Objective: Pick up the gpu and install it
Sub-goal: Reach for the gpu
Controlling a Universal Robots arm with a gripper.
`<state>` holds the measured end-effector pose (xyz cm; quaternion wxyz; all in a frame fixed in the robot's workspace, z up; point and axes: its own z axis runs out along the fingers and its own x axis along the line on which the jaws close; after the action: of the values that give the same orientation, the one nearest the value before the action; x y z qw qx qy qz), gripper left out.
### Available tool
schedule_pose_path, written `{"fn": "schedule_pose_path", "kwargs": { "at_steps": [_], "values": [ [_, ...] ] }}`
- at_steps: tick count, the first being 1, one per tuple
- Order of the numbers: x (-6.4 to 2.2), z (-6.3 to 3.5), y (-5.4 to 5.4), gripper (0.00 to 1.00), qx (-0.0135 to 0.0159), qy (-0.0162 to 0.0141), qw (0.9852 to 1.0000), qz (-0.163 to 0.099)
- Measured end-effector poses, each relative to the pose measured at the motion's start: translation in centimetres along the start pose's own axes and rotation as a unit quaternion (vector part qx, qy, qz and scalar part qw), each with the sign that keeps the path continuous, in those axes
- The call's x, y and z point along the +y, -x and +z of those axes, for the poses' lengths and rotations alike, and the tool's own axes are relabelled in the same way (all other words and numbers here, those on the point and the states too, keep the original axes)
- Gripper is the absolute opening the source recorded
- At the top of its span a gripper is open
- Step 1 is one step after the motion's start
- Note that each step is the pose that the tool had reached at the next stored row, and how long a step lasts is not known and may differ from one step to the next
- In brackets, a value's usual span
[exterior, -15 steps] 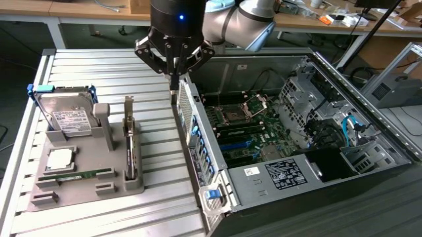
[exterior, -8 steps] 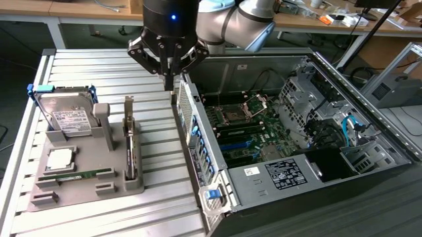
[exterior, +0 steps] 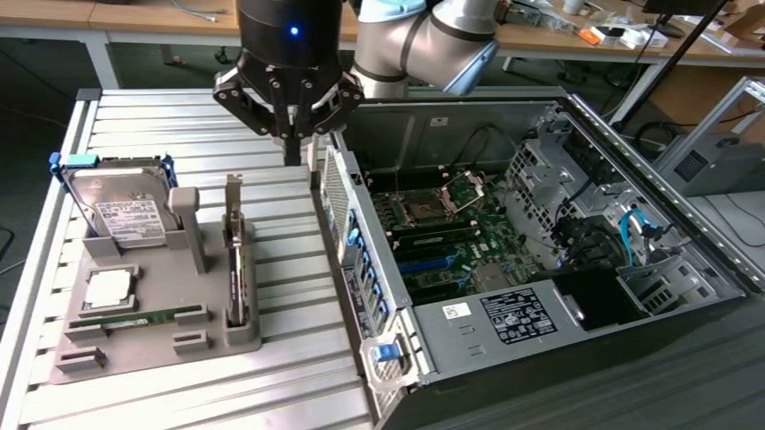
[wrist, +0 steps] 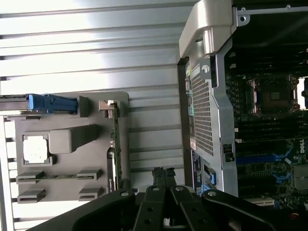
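Observation:
The gpu is a thin dark card with a silver end bracket. It stands on edge in a slot of the grey holder on the slatted table. In the wrist view the gpu appears edge-on as a narrow strip. My gripper hangs above the table just past the card's far end, between the holder and the open computer case. Its fingers are shut together with nothing in them, and it is clear of the card. The shut fingertips point down at the bare slats.
The holder also carries a silver hard drive in a blue bracket, a square processor and a green memory stick. The case lies open with its motherboard exposed. Its perforated rear wall stands close beside the gripper.

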<state>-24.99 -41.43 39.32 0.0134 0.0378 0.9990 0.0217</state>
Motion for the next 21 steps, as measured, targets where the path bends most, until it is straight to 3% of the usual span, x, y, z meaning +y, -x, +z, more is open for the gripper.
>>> {"fn": "schedule_pose_path", "kwargs": {
  "at_steps": [21],
  "values": [
    [-0.3,-0.07,-3.0,0.11,0.0,0.0,1.0,0.0]
  ]
}}
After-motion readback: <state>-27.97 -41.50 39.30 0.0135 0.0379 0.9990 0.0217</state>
